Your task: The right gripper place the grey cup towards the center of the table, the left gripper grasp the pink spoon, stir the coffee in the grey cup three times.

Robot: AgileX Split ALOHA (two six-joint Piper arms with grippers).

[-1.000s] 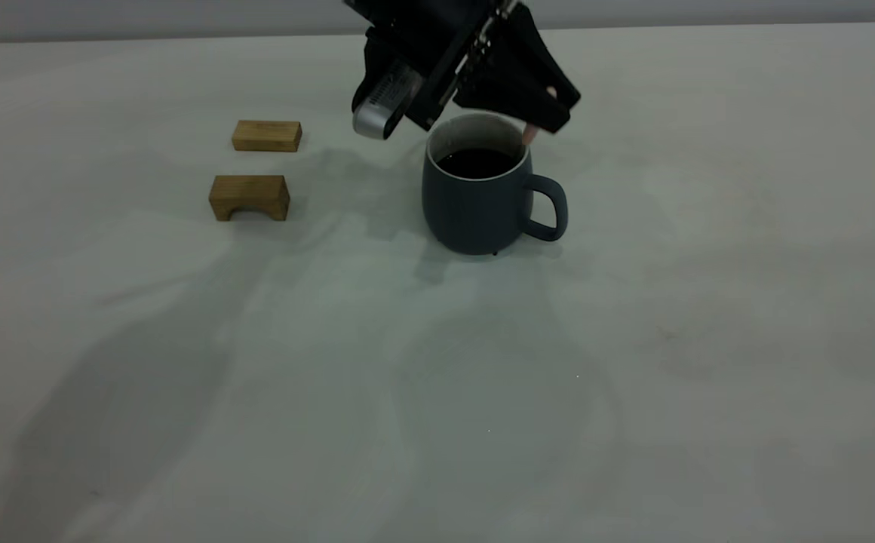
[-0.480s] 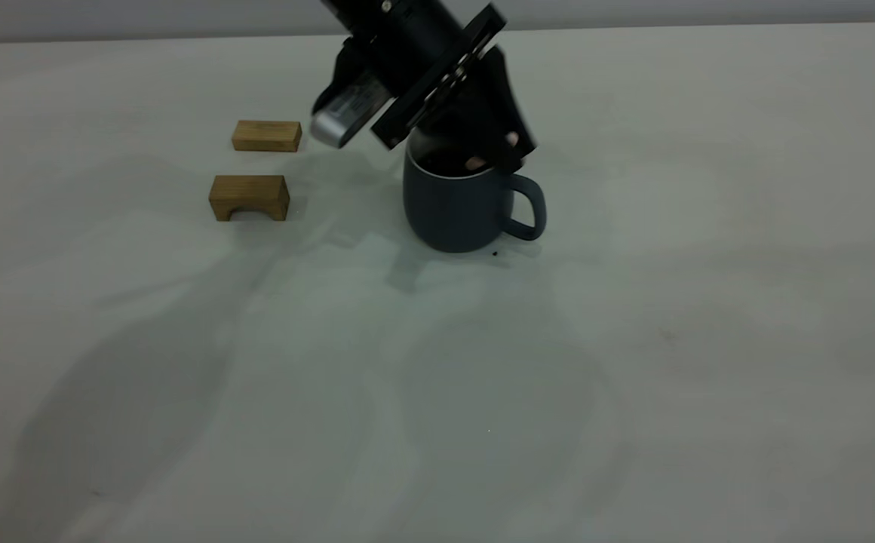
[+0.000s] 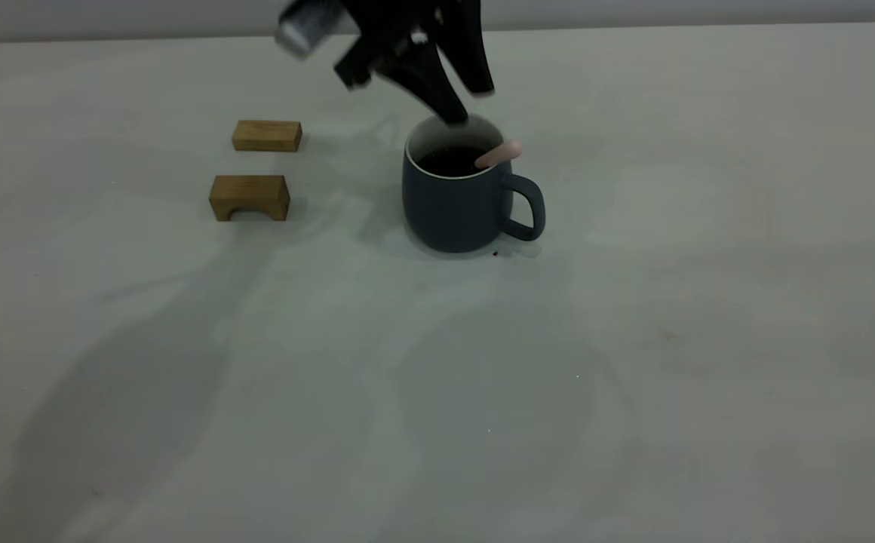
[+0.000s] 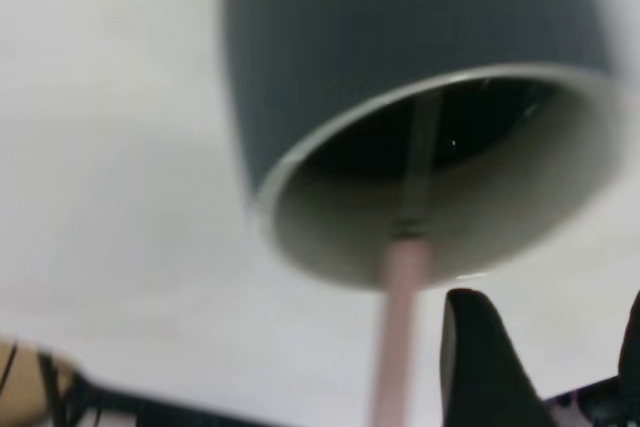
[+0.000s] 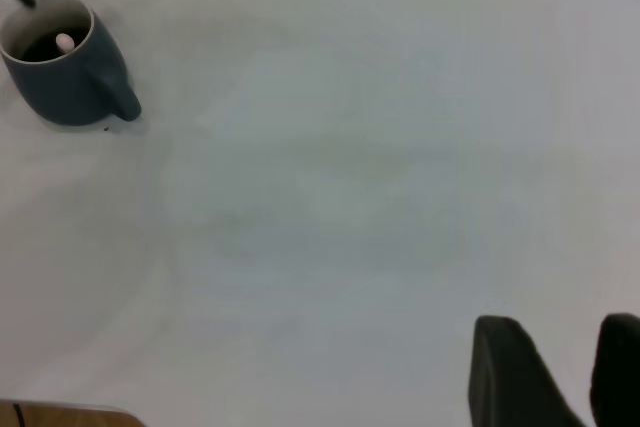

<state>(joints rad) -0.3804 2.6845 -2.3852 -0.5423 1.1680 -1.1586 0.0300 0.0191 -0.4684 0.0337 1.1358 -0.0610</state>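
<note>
L gripper (image 3: 468, 105) hangs just above the grey cup (image 3: 452, 204), fingers (image 3: 437, 90) spread apart, holding nothing. Pink spoon (image 3: 499, 153) below them, free, leaning on the rim, bowl end in the coffee (image 3: 449, 160). Cup upright on tabletop (image 3: 633, 339). R gripper (image 5: 545, 372) well apart from the cup, fingers parted, empty.

Bare worktop (image 3: 709, 302) right of and in front of grey cup (image 3: 452, 207), two wooden blocks (image 3: 250, 197) to its left, left gripper (image 3: 468, 105) just above its rim

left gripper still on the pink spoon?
Apart. In the exterior view the left gripper is open above the grey cup; the pink spoon leans on the rim alone.
</note>
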